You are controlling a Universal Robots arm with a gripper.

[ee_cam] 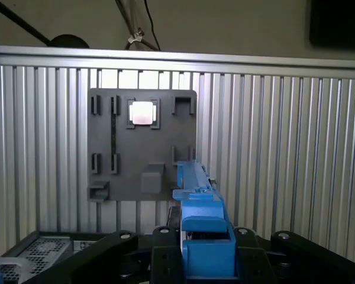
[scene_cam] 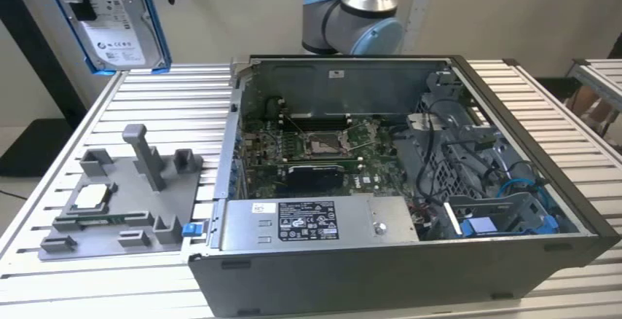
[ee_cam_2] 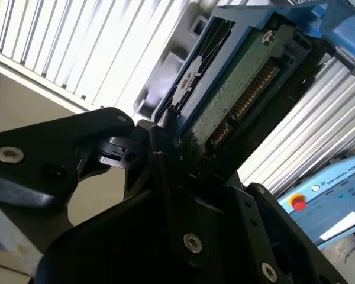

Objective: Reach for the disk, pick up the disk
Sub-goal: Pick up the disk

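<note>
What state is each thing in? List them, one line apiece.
Disk: held in the air above the table, gripped by the claw.
Claw: shut on the disk.
Case: lying on its side, cover off, insides exposed.
Chip: seated in a holder slot.
Holder: flat on the table.

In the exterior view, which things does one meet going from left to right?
Silver-grey disk in a blue plastic bracket, held aloft → blue-and-silver robot arm joint → blue plastic drive cage inside the open grey computer case.
</note>
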